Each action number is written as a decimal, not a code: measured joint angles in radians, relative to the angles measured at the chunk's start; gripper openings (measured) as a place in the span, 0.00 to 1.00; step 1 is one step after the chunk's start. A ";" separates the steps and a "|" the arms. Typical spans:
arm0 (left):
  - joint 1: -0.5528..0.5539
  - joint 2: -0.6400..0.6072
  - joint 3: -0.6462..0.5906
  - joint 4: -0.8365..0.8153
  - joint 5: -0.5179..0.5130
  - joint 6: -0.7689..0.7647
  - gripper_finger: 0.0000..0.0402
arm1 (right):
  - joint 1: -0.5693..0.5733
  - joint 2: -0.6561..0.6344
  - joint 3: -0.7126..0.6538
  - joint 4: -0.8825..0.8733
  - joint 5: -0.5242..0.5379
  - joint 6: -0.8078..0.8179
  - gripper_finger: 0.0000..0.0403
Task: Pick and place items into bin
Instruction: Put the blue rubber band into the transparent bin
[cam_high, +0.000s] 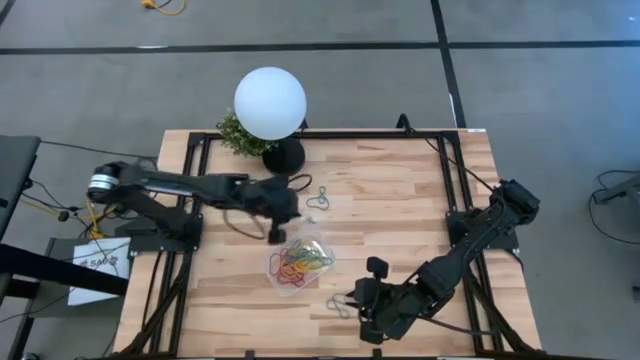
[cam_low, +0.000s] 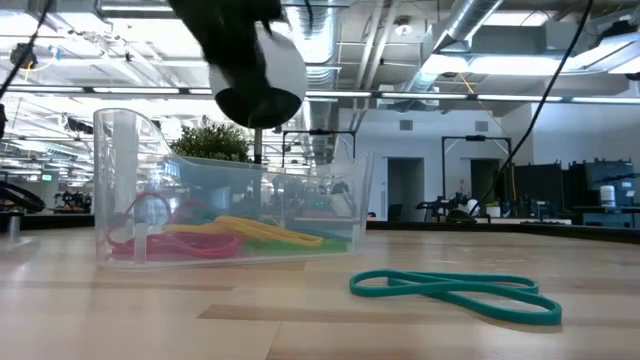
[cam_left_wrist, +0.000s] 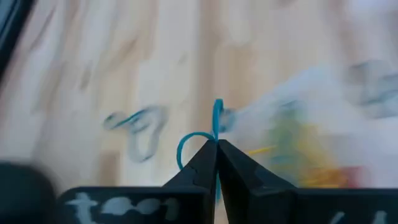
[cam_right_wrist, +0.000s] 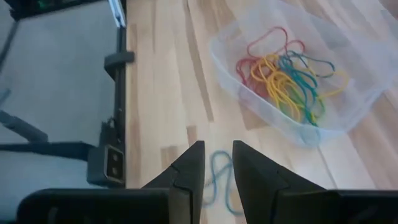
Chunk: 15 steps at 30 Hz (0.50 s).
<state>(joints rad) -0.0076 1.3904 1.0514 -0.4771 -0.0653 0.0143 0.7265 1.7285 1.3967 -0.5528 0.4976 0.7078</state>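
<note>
- The right claw (cam_high: 362, 300) hangs well above the near edge of the bench (cam_high: 400, 210), its fingers (cam_right_wrist: 186, 171) slightly spread and holding nothing.
- A teal loop (cam_right_wrist: 219, 180) lies flat on the wood just ahead of those fingers; in the high view it shows as a loop (cam_high: 340, 303) just beside the claw, and in the low view as a flattened figure-eight (cam_low: 455, 293) in the foreground.
- The bin (cam_high: 300, 262) stands mid-bench, beyond that loop, with a tangle of red, yellow, green and blue bands (cam_right_wrist: 283, 74) inside. Its clear walls (cam_low: 235, 215) rise above the bands.
- The left claw (cam_high: 275, 232) hangs over the far rim of the bin. In the left wrist view its fingers (cam_left_wrist: 202, 165) are pressed together, pinching a blue band (cam_left_wrist: 199, 137) that curls up from the tips.
- Farther on, another teal loop (cam_high: 318, 199) lies alone on the wood.
- At the far edge stand a white globe lamp (cam_high: 270, 103) on a black base and a small green plant (cam_high: 240, 135) beside it.
</note>
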 joint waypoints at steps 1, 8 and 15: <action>-0.023 -0.027 0.004 0.000 0.022 -0.014 0.00 | 0.002 -0.002 0.000 -0.016 0.000 0.000 0.19; -0.149 -0.095 0.009 0.013 0.099 -0.154 0.00 | 0.006 -0.001 0.000 -0.069 -0.002 0.002 0.19; -0.206 0.059 0.008 0.019 0.031 -0.185 0.00 | 0.005 0.001 0.000 -0.067 -0.002 0.052 0.19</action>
<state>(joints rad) -0.2138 1.4497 1.0592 -0.4583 -0.0341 -0.1711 0.7311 1.7294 1.3964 -0.6201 0.4953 0.7594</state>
